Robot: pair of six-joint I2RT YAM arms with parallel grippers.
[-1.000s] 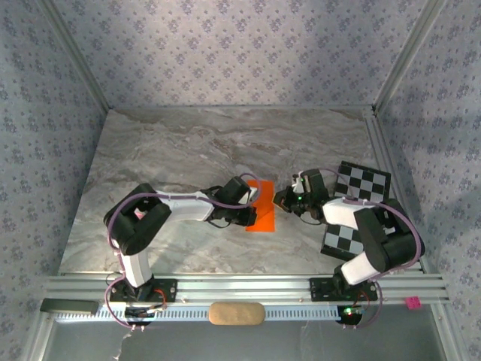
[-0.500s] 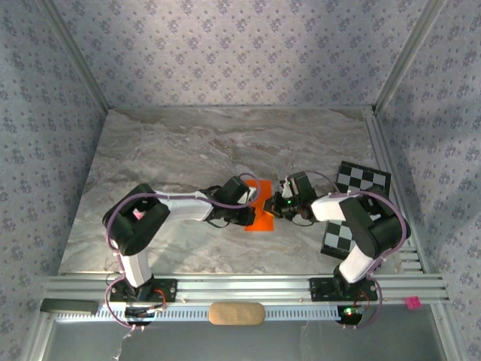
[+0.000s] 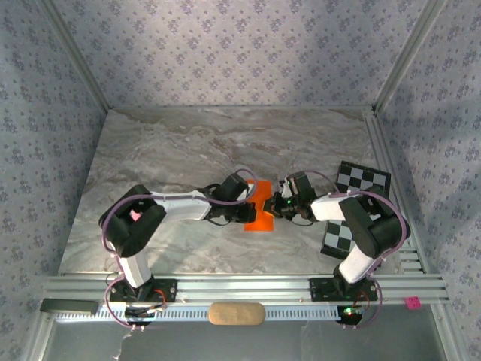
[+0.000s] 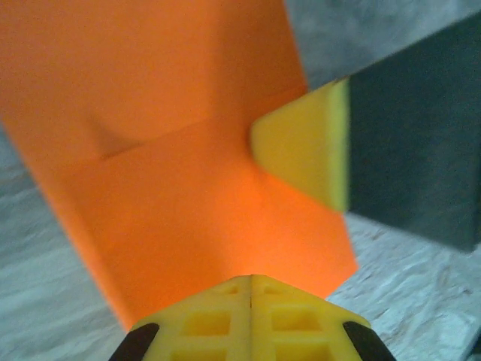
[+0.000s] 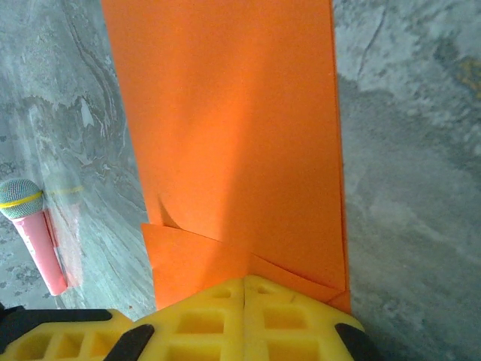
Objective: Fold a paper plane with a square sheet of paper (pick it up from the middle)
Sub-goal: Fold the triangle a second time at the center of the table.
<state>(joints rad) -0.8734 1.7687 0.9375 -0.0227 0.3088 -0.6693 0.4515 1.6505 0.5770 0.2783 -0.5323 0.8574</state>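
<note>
Top view: the orange sheet [image 3: 263,218] lies on the marble table [image 3: 165,158], near its middle and slightly toward the near edge, between the two arms. It is folded into a long, narrow shape. The left gripper [image 3: 252,211] reaches it from the left and the right gripper [image 3: 275,207] from the right, so that both meet over the paper. A checkerboard card [image 3: 362,183] lies to the right, partly under the right arm and well apart from the sheet.

Left wrist view: the left gripper [image 4: 250,289] has its yellow fingers pressed together with no gap, and its tip meets the near edge of the sheet [image 4: 173,188]. Creases cross the paper, and one folded layer overlaps another. The yellow fingertip [image 4: 301,154] of the right gripper touches the sheet's surface from the right.

Right wrist view: the right gripper [image 5: 244,289] is likewise clenched, finger against finger, with its tip at the near end of the sheet [image 5: 233,128]. A small folded flap shows just ahead of the tip. The paper runs away from the gripper as a long strip, flat on the table [image 5: 406,150]. A pink toy microphone lies on the table to the left, just beside the sheet but apart from it.

In neither wrist view can it be told whether the closed fingers pinch the paper or only press on it.
</note>
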